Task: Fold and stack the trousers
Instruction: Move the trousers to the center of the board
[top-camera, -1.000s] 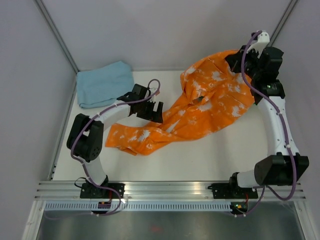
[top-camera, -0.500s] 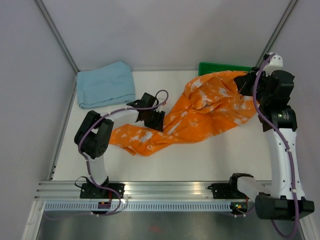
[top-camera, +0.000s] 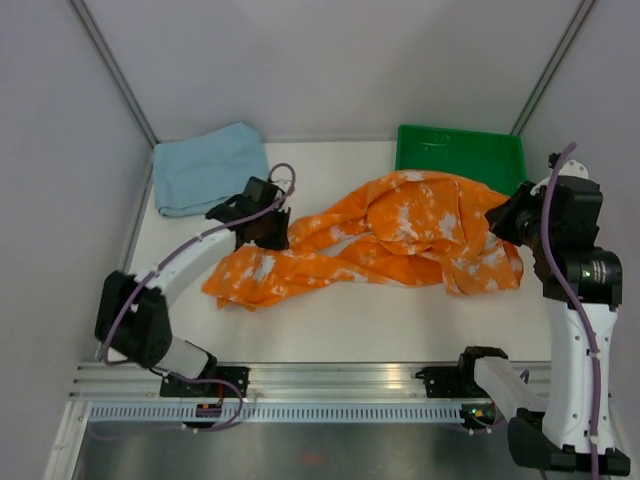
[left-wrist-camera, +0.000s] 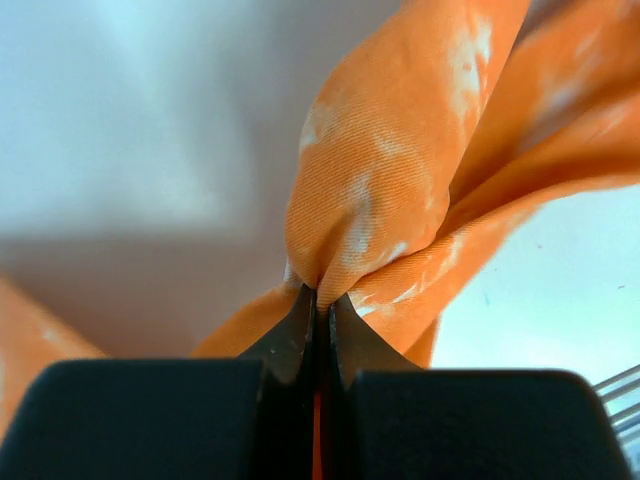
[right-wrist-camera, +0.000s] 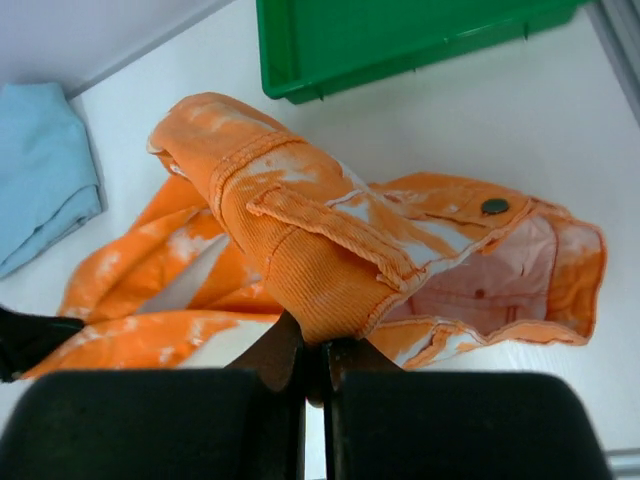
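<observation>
The orange trousers (top-camera: 400, 235) lie spread across the middle of the table (top-camera: 350, 320). The left gripper (left-wrist-camera: 318, 300) pinches a bunch of the leg cloth. The right gripper (right-wrist-camera: 312, 352) pinches the waist end, near the green tray (top-camera: 460, 155). A folded blue cloth (top-camera: 208, 167) sits far left.

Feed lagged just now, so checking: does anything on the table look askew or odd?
The orange trousers are bunched and twisted between the left gripper and right gripper, not spread flat. The waistband is turned over, pale lining showing. The blue cloth and green tray look tidy.
</observation>
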